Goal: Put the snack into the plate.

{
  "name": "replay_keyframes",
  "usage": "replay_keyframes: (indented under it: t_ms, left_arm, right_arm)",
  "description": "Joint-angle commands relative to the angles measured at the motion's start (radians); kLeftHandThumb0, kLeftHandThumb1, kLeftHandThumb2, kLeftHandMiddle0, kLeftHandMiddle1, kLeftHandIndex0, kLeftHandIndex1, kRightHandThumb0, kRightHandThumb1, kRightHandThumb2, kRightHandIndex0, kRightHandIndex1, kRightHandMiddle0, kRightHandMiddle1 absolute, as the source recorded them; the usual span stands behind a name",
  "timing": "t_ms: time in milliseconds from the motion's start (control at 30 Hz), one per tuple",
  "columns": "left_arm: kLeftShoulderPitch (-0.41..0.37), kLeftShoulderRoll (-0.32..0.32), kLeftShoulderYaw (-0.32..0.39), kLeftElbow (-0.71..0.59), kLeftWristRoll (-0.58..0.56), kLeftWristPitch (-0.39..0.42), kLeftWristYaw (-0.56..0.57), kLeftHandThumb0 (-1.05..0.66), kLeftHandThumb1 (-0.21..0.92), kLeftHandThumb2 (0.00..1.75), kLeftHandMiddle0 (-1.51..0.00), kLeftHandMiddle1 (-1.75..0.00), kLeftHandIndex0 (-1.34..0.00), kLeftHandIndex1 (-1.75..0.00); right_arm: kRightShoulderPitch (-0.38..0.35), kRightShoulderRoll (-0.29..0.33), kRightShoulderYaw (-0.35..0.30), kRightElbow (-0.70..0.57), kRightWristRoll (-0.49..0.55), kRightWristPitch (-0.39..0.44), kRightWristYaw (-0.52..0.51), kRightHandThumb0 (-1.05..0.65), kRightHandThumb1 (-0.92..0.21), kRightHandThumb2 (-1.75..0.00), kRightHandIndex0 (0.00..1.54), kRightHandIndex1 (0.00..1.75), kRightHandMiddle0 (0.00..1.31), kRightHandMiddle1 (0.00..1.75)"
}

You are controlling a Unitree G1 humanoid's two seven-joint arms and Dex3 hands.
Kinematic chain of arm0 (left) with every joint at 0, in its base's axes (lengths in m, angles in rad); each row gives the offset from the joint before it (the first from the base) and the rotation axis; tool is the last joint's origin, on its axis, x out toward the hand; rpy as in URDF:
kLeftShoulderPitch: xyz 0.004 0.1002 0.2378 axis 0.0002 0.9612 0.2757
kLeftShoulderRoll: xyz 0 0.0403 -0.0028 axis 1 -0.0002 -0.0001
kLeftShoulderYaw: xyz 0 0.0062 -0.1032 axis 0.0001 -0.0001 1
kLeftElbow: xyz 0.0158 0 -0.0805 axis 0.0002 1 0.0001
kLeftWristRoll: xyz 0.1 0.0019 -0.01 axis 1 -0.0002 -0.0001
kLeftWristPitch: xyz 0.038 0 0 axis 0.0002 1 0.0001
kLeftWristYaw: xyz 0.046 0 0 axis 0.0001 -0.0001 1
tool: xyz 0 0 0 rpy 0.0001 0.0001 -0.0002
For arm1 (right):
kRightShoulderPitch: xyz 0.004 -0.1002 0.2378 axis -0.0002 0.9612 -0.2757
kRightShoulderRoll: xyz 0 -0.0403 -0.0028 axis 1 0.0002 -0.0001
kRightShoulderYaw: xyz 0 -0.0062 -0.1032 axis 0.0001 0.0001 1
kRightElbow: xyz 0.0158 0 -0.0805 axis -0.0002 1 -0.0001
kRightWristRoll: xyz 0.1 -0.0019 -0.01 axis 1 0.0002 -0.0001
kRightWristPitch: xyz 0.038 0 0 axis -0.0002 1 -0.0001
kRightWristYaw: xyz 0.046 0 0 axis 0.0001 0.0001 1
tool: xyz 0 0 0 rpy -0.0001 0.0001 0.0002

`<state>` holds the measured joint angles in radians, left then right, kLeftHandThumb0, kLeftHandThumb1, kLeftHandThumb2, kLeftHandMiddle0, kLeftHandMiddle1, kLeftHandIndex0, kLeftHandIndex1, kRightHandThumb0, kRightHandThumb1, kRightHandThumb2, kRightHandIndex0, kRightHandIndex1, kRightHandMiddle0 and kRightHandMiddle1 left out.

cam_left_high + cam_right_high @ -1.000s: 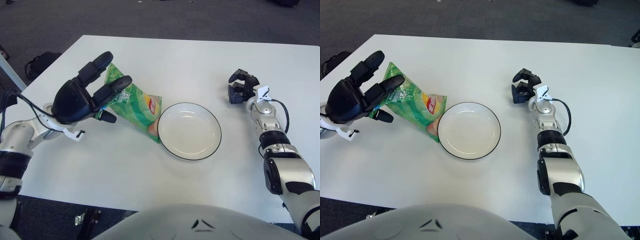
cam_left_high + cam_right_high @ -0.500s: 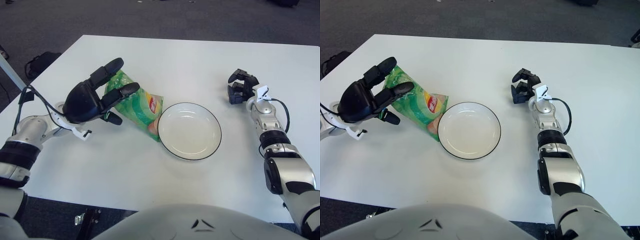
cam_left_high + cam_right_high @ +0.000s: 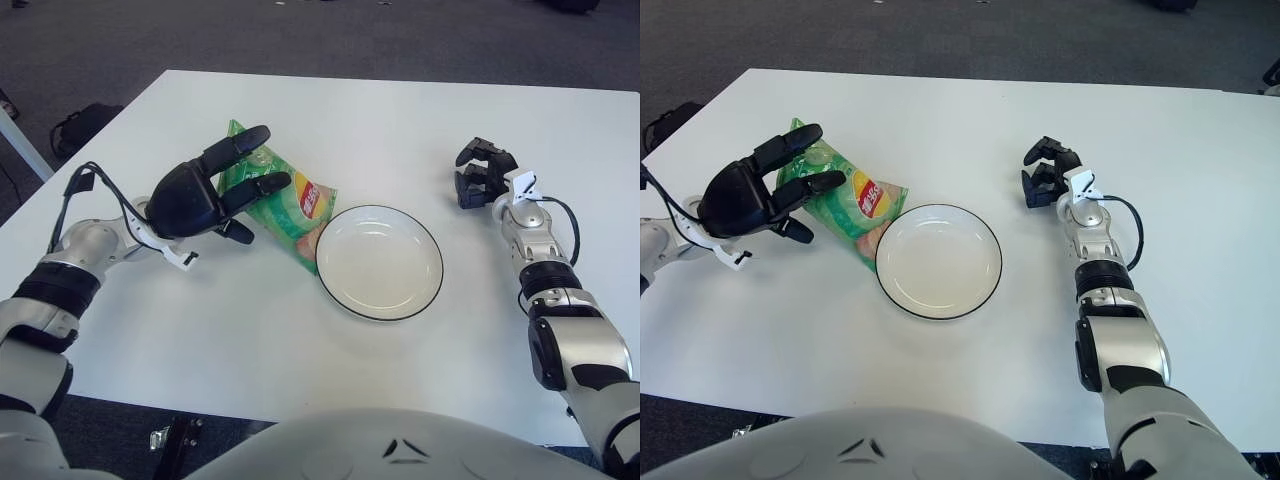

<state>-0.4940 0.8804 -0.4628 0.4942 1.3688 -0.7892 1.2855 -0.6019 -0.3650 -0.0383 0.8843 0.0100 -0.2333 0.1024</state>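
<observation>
Left eye view: a white plate (image 3: 379,262) with a thin dark rim sits on the white tabletop (image 3: 330,120), and everything else is placed from it. Just to the left of the plate lies the snack (image 3: 287,206), a green bag with a red and yellow logo; its lower right corner touches or slightly overlaps the plate's left rim, and the rest of the bag stretches up and away to the left. The left hand (image 3: 205,195) is at the far side of the bag from the plate, its dark fingers (image 3: 238,149) stretched out over the bag: 1 lies along the bag's upper edge, 1 across its middle, and a shorter one sits at its lower edge. Whether they truly grip the bag or only rest against it cannot be told. The plate itself holds nothing.

Right eye view: the right hand (image 3: 1045,172) is well to the right of the plate and a little farther back, resting on the tabletop with its fingers curled in around nothing. The snack sits at the plate's upper left, its corner meeting the rim, with the left hand spread over the end of the bag farthest from the plate.
</observation>
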Motion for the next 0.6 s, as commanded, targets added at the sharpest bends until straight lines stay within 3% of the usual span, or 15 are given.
replay_keyframes:
  t_ms: [0,167,300,367,467,567]
  left_arm:
    - [-0.033,-0.007,-0.036,0.033,-0.018,-0.020,-0.001,-0.72,0.73,0.67,-0.22,-0.67,0.00,-1.15]
    - [-0.055,0.000,-0.062,0.050,-0.045,-0.058,-0.050,-0.54,0.56,0.91,-0.27,-1.09,-0.10,-1.30]
    - [-0.067,0.004,-0.074,0.052,-0.057,-0.074,-0.083,-0.41,0.49,1.04,-0.24,-1.33,-0.18,-1.38]
    - [-0.070,0.006,-0.077,0.052,-0.066,-0.081,-0.103,-0.17,0.66,0.81,-0.27,-1.54,-0.23,-1.49]
    - [-0.075,0.009,-0.080,0.055,-0.094,-0.101,-0.163,-0.07,0.68,0.78,-0.31,-1.66,-0.32,-1.45]
    - [-0.078,0.006,-0.077,0.061,-0.135,-0.127,-0.233,-0.03,0.62,0.84,-0.39,-1.72,-0.45,-1.37]
  right_arm:
    - [0.075,0.020,0.031,0.035,-0.042,0.064,0.014,-0.01,-0.09,-1.59,0.79,1.74,0.55,1.75]
    - [0.080,0.014,0.041,0.024,-0.057,0.067,0.013,-0.01,-0.08,-1.59,0.79,1.74,0.55,1.75]
    - [0.086,0.011,0.044,0.009,-0.069,0.074,0.012,-0.01,-0.10,-1.58,0.78,1.74,0.54,1.75]
    - [0.088,0.011,0.046,0.005,-0.070,0.076,0.012,-0.01,-0.10,-1.58,0.77,1.74,0.54,1.75]
    - [0.091,0.010,0.048,-0.002,-0.071,0.076,0.010,-0.01,-0.08,-1.60,0.79,1.75,0.55,1.75]
    - [0.096,0.007,0.054,-0.012,-0.076,0.074,0.007,-0.01,-0.07,-1.62,0.80,1.75,0.56,1.75]
